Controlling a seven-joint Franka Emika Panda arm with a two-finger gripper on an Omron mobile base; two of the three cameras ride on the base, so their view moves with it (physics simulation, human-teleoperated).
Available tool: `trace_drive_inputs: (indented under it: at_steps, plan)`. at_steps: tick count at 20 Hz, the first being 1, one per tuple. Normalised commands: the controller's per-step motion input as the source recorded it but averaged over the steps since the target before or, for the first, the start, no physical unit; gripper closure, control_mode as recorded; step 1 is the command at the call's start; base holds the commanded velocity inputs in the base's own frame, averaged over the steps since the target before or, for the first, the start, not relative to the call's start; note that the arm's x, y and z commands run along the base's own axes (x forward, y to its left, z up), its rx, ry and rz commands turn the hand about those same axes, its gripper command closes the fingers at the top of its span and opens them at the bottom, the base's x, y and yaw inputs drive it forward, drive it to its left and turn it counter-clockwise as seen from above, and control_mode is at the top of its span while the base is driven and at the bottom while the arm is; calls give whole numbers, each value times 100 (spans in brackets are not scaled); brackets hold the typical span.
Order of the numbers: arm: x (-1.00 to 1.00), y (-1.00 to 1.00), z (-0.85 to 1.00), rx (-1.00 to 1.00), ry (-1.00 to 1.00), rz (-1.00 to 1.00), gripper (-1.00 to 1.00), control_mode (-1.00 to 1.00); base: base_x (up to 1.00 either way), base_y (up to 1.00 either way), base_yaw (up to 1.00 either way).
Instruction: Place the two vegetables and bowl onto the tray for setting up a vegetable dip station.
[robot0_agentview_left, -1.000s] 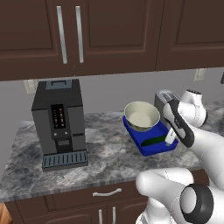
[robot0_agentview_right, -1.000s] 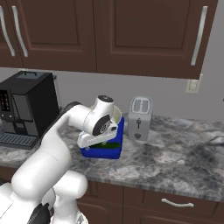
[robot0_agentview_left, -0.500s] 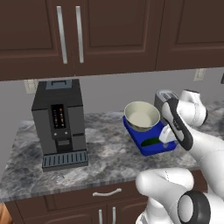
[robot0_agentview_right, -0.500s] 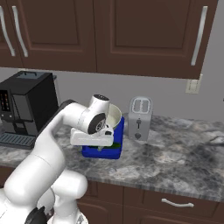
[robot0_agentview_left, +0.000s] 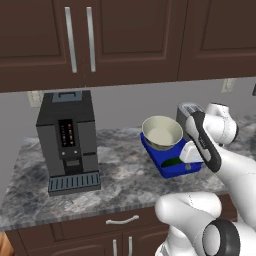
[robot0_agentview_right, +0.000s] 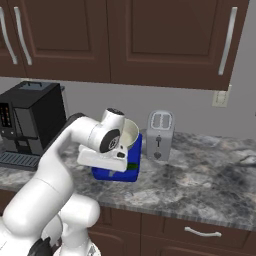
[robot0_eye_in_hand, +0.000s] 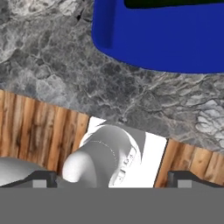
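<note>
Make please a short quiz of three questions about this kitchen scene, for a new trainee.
1. True or false: the bowl rests on the blue tray.
2. Which appliance stands at the left of the counter: A) microwave, B) coffee machine, C) kettle?
3. Fill in: the dark green cucumber lies in the ____.

Key:
1. True.
2. B.
3. Tray. The open gripper grasps nothing; the toaster stands beside the tray.

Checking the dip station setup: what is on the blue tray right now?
The bowl sits on the tray, and the dark green cucumber lies beside it. The gripper hides the tray's near corner.
</note>
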Motion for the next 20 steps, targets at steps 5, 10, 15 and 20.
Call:
trace_drive_inputs:
  at_steps: [5, 10, 15, 20]
  plan:
    - [-6, 3, 0, -2, 0, -12, -100, -100, 0, 0, 0]
    - [0, 0, 0, 0, 0, -1, -100, -100, 0, 0, 0]
    - [0, 0, 0, 0, 0, 0, -100, -100, 0, 0, 0]
    - [0, 0, 0, 0, 0, 0, -100, 100, 0, 0, 0]
